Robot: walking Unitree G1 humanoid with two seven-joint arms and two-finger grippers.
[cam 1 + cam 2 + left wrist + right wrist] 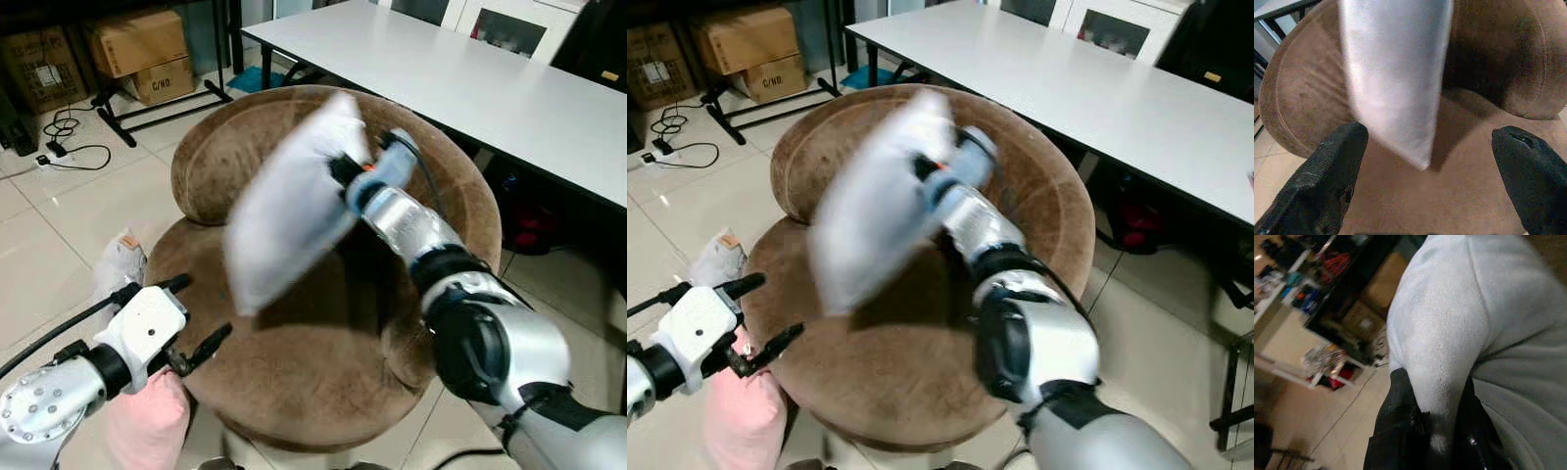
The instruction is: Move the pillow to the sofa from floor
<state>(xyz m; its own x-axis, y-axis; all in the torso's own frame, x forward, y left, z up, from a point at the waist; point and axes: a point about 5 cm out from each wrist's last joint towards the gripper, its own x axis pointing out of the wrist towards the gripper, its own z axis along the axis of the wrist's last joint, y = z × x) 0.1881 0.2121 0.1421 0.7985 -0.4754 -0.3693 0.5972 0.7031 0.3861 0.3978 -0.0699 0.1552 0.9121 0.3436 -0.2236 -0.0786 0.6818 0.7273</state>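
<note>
Your left claw (201, 318), fingers apart, hovered at the brown sofa's (323, 382) front edge; your right claw (343, 168) pinched the white pillow (289, 211), long axis hanging diagonally above the seat, tiled floor (59, 235) around.

Pillow (289, 220): plain white, no pattern. Sofa (294, 362): plain brown, suede-like. Second pillow (147, 426) on floor: pale pink. Floor (49, 255): light beige tiles. Bench (470, 78): white top. Boxes (142, 49): brown cardboard. Right hand (1435, 431) and left hand (1425, 181): black fingers; arms silver.

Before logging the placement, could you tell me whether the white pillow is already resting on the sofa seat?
No, the white pillow hangs above the sofa seat, pinched in the right gripper.
</note>
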